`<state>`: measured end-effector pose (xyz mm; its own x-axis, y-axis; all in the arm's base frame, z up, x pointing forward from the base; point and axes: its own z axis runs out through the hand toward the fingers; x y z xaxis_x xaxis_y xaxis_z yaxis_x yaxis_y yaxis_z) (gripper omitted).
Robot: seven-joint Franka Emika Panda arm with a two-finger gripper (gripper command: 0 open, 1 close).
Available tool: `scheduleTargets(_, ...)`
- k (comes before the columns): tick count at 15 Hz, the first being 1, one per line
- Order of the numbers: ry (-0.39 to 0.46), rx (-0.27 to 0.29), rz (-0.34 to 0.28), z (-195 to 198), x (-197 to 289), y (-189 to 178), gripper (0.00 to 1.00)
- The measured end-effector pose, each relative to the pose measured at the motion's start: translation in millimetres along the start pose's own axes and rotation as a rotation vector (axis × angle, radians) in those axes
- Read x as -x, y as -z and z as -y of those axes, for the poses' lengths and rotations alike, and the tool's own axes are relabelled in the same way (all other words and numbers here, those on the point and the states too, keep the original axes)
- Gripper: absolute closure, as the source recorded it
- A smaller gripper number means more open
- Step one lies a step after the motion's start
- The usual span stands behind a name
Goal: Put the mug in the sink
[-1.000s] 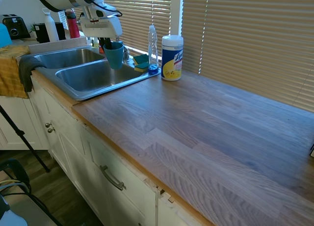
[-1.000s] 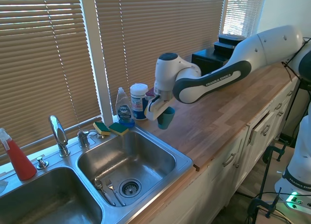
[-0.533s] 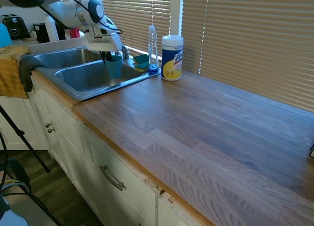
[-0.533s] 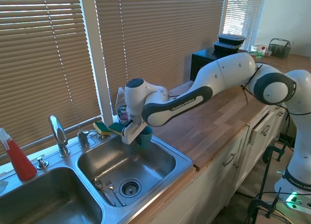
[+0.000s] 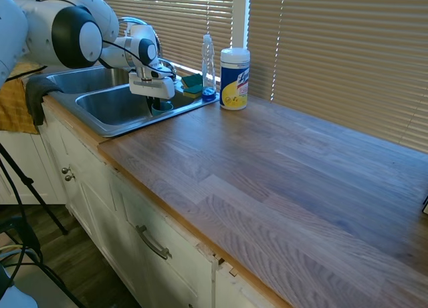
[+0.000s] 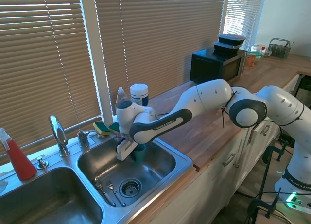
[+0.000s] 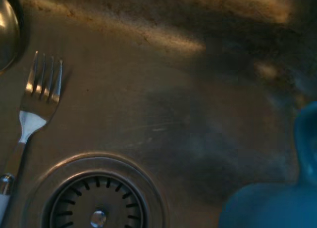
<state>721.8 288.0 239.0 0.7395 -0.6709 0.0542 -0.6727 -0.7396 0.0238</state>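
The teal-blue mug (image 6: pixel 140 153) hangs low inside the right basin of the stainless steel sink (image 6: pixel 167 153), and my gripper (image 6: pixel 136 151) is shut on its rim. I cannot tell whether the mug touches the basin floor. From the other side only a sliver of the mug (image 5: pixel 164 108) shows below the white hand, with the gripper (image 5: pixel 160 106) dipped behind the sink (image 5: pixel 100 124) rim. In the wrist view the mug (image 7: pixel 277 203) fills one corner, close to the drain (image 7: pixel 96 196).
A fork (image 7: pixel 37 99) and a spoon (image 7: pixel 6 30) lie on the basin floor by the drain (image 6: pixel 129 187). The faucet (image 6: pixel 58 134), two sponges (image 5: pixel 192 85), a clear soap bottle (image 5: pixel 208 64) and a wipes canister (image 5: pixel 235 79) stand behind the sink. A red spray bottle (image 6: pixel 17 156) is at the far end.
The arm carried the mug from above the counter's edge over the right basin and lowered it deep into the basin. The grip on the mug stayed shut.
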Motion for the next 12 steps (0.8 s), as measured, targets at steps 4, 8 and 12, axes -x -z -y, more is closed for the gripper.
scheduleTargets(4,0.013,0.044,0.035,4.0,2.3,-43.0,1.00)
scheduleTargets(8,0.024,0.059,0.037,11.7,12.0,-58.5,0.00)
scheduleTargets(12,0.026,0.055,0.040,15.4,15.2,-59.3,0.00)
